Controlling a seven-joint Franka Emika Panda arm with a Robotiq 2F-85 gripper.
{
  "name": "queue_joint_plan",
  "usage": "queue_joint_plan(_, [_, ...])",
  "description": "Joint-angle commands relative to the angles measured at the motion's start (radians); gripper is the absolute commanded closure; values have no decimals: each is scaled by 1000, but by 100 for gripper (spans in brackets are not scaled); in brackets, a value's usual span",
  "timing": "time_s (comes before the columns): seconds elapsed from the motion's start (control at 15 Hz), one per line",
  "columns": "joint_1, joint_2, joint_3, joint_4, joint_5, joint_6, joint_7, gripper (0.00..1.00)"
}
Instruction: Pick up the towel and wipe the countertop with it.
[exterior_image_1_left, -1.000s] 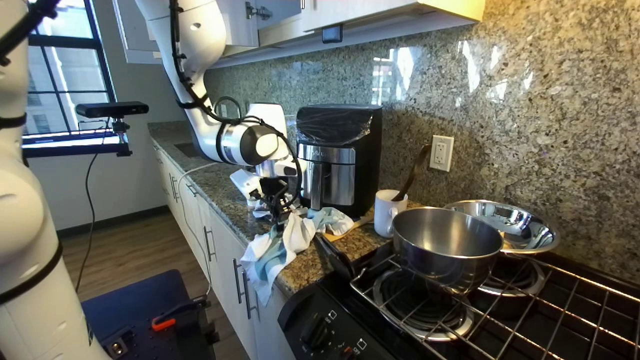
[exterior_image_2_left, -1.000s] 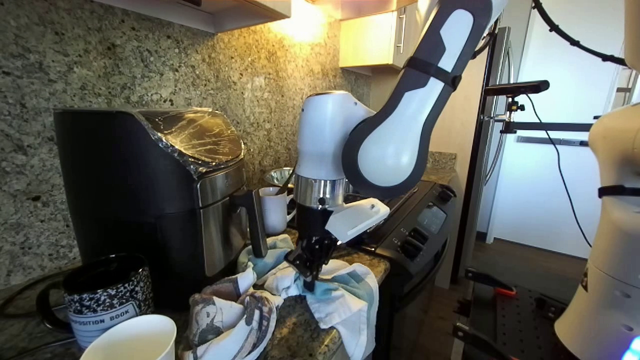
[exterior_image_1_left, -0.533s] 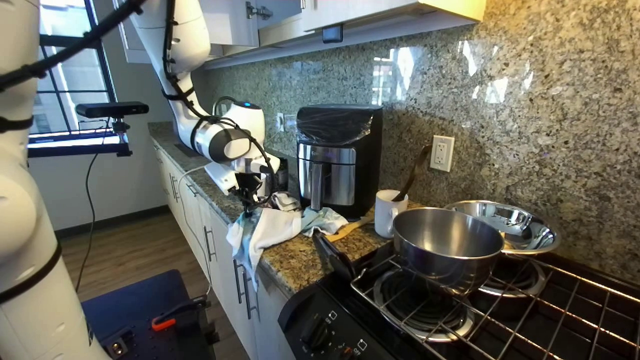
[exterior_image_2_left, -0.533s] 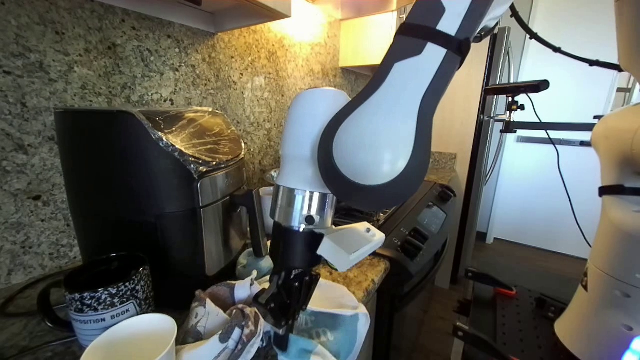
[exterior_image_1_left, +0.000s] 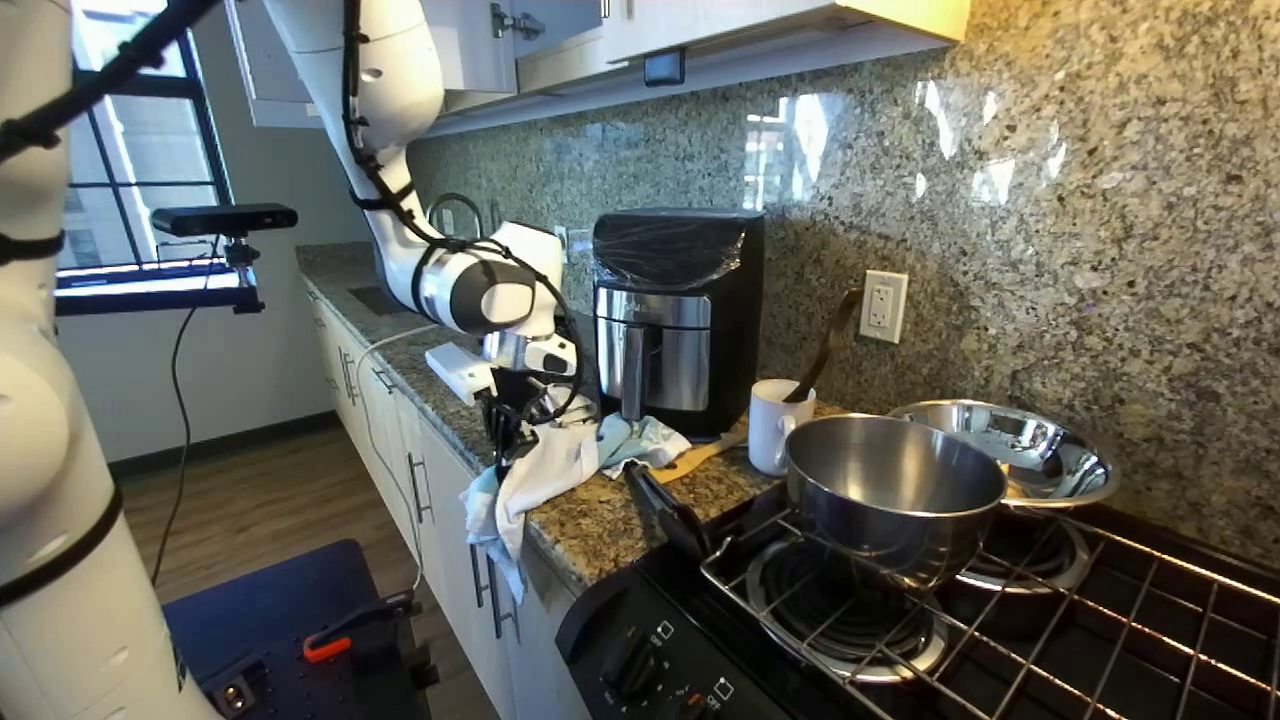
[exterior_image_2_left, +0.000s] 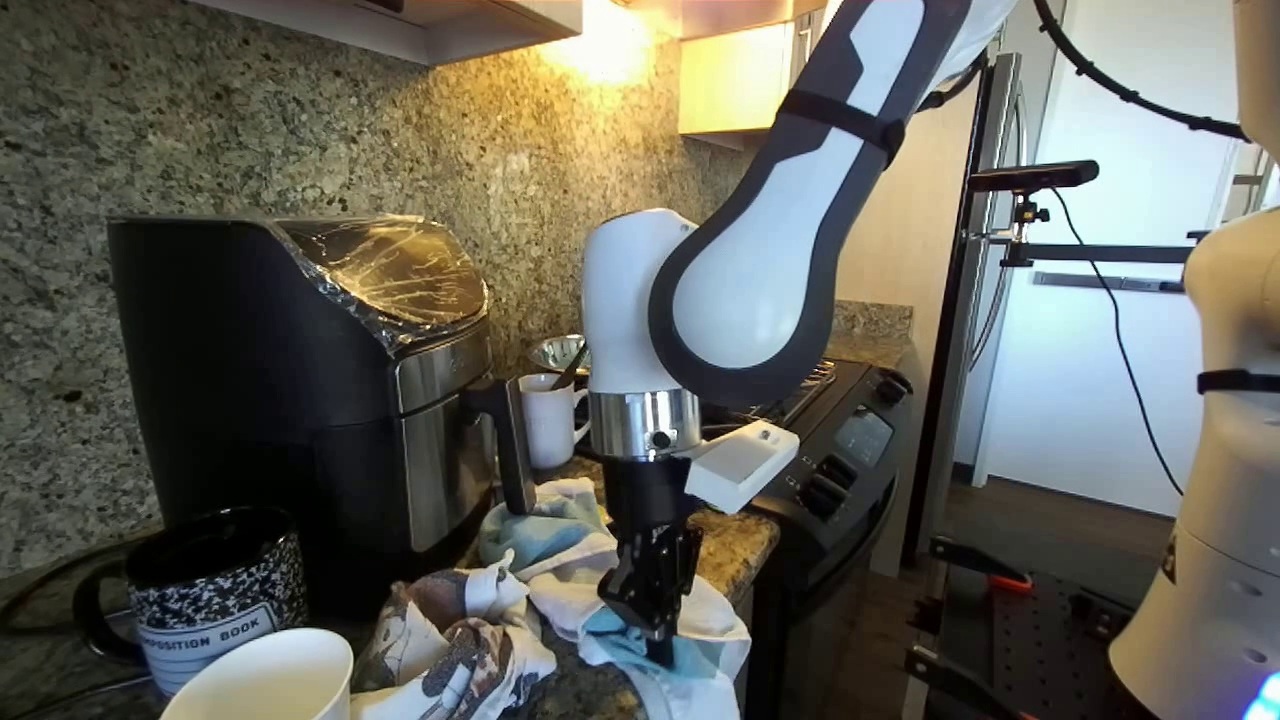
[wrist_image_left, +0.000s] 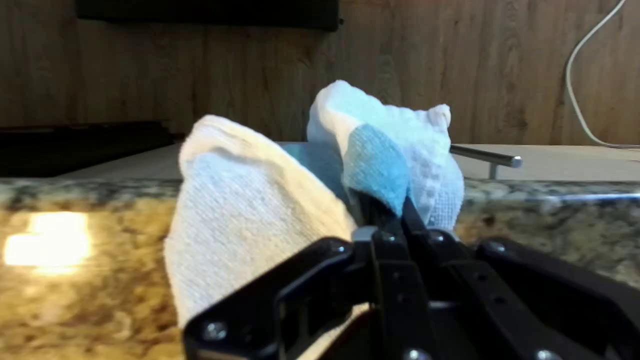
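White-and-teal towel (exterior_image_1_left: 550, 468) hangs over the left edge of the granite countertop (exterior_image_1_left: 600, 530) in an exterior view, bottom part dropping in front of the cabinets (exterior_image_1_left: 448, 515). Gripper (exterior_image_1_left: 503, 462) points down into its left end; the right end is bunched near the front of the air fryer (exterior_image_1_left: 685, 330). Farther right: white mug (exterior_image_1_left: 768, 430) with a dark utensil (exterior_image_1_left: 828, 345) leaning in it, then a deep steel bowl (exterior_image_1_left: 890, 530) on the stove (exterior_image_1_left: 700, 610).

In an exterior view, gripper is right of the air fryer, tips down in a teal patch of the towel. Printed cloth (exterior_image_2_left: 450, 635) lies just left of it (can't tell if the two touch). Speckled mug (exterior_image_2_left: 220, 590) and white cup (exterior_image_2_left: 270, 685) sit near left.

Wrist view: fingers (wrist_image_left: 417, 227) together, clamped on a teal fold, towel bunched at the tips, white part spread left on the countertop. Whether the tips touch granite, can't tell.
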Motion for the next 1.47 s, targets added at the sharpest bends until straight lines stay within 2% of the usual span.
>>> queue_joint_plan(0.0, [44,-73,-116,-51,-188,-21,173,97])
queue_joint_plan(0.27, [86,-84,-208,-44,-420,52,417,97])
queue_joint_plan(0.4, [86,-80,-201,-36,-448,91,472,97])
queue_joint_plan(0.47, [80,-74,-181,-32,-421,105,460,97])
queue_joint_plan(0.67, [44,-49,-78,-26,-224,151,308,97])
queue_joint_plan(0.8, [-4,-21,36,-9,-27,175,144,97])
queue_joint_plan(0.87, [-59,-4,124,5,68,181,55,97])
queue_joint_plan(1.0, [-118,21,239,35,238,152,-116,97])
queue_joint_plan(1.07, [-105,26,238,45,312,131,-196,97])
queue_joint_plan(1.13, [-109,27,242,47,327,106,-221,97])
queue_joint_plan(1.27, [-75,12,183,29,269,56,-190,97])
queue_joint_plan(1.4, [-20,-14,87,2,124,12,-75,97])
